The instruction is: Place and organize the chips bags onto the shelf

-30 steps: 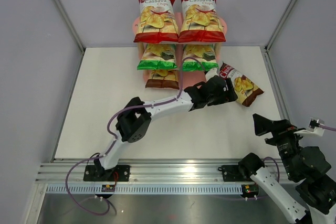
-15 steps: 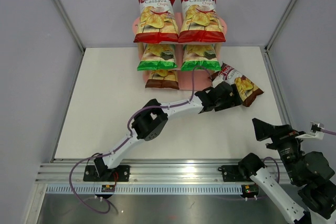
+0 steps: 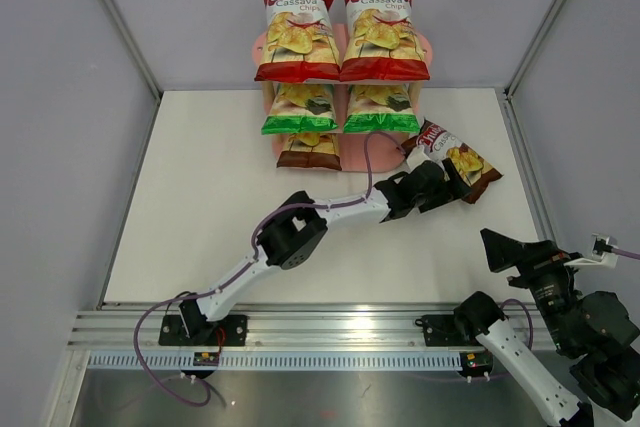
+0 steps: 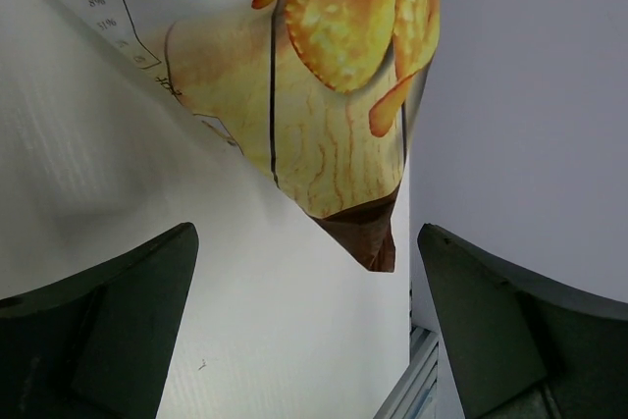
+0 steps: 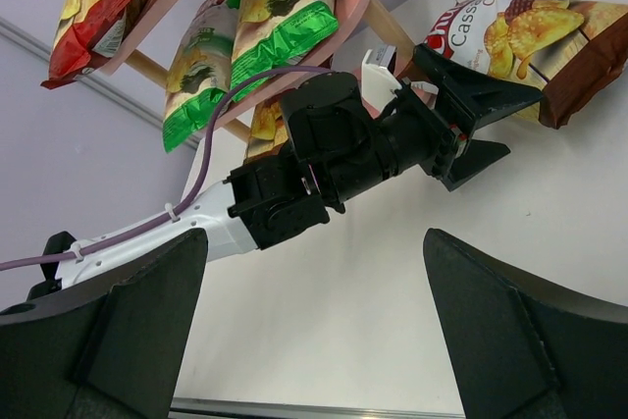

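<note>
**A:** Where's the dark brown bag (image 3: 458, 160)?

**B:** On the table, at four o'clock from the shelf (image 3: 257, 47). The left gripper (image 3: 447, 190) sits at the bag's seven o'clock, jaws apart, not on it.

**A:** How will it handle?

**B:** Light, puffy and slick, I'd judge, so pinch the crimped end seam. The right gripper (image 5: 314, 242) hangs spread and empty.

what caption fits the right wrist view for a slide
Left gripper, jaws open, at the loose brown chips bag beside the shelf.

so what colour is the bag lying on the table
Dark brown edges on the loose bag, clearest in the right wrist view.
</note>
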Robot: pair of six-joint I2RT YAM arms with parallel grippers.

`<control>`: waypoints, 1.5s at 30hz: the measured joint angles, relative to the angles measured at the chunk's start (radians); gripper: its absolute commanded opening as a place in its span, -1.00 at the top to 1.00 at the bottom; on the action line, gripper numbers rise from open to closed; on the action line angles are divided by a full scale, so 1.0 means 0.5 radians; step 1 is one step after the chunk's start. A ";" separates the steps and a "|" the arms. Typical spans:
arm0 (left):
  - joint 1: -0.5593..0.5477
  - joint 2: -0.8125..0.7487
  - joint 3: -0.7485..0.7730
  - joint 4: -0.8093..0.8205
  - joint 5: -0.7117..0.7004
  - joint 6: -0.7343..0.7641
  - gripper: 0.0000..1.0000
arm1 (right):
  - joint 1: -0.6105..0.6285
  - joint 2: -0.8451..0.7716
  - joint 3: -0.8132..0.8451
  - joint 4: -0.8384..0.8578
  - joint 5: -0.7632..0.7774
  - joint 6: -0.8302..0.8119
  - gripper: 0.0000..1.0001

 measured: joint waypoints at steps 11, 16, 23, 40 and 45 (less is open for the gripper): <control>-0.052 0.060 0.053 0.172 -0.116 -0.040 -0.98 | 0.000 0.000 0.014 0.001 -0.087 0.001 -0.99; -0.055 0.205 0.206 0.188 -0.155 -0.074 -0.98 | 0.000 0.000 0.030 0.002 -0.136 0.008 -0.99; -0.055 0.323 0.335 0.189 -0.211 -0.163 -0.98 | 0.000 -0.001 0.047 0.004 -0.240 0.046 -0.99; -0.066 0.403 0.250 0.420 -0.238 -0.234 0.97 | 0.000 -0.002 0.101 0.008 -0.294 0.066 -0.99; -0.095 0.143 -0.276 0.685 -0.264 -0.196 1.00 | 0.000 -0.002 0.101 0.008 -0.286 0.066 -0.99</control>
